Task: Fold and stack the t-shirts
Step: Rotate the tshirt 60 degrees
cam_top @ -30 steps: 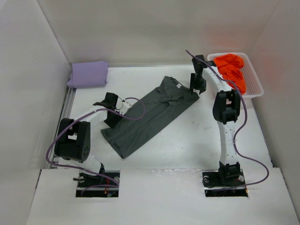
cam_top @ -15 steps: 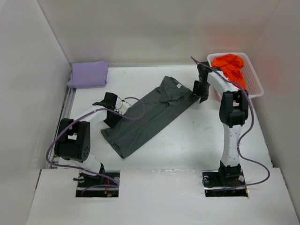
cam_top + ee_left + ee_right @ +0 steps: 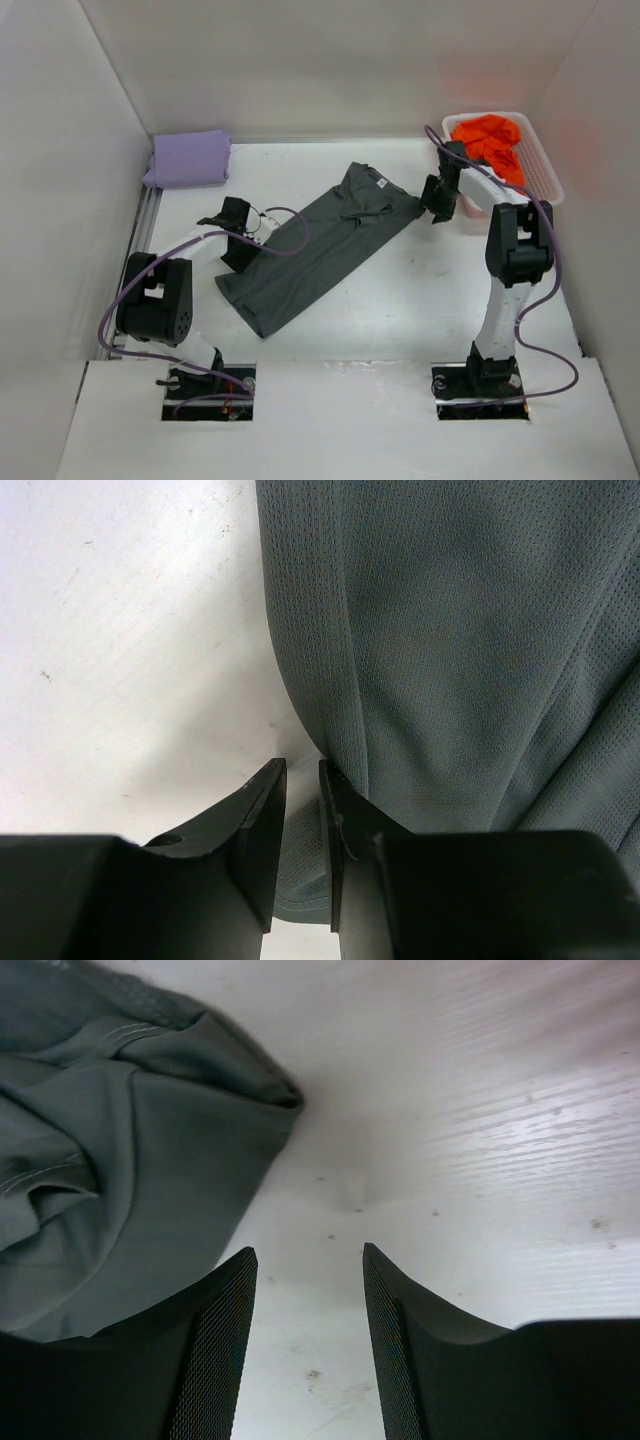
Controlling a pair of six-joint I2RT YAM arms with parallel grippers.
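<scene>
A dark grey t-shirt is laid out in a long folded strip across the middle of the table, running from 7 o'clock up to 1 o'clock, with its collar at the 1 o'clock end. The left gripper is set at the strip's 9 o'clock edge. Its jaws are drawn almost together, and table and grey cloth are seen through the narrow gap between them. The right gripper is held low at the 3 o'clock side of the collar end. Its jaws are parted, and only bare table is seen between them. A lavender t-shirt is found folded at 10 o'clock. An orange t-shirt is heaped in a white mesh basket at 2 o'clock.
</scene>
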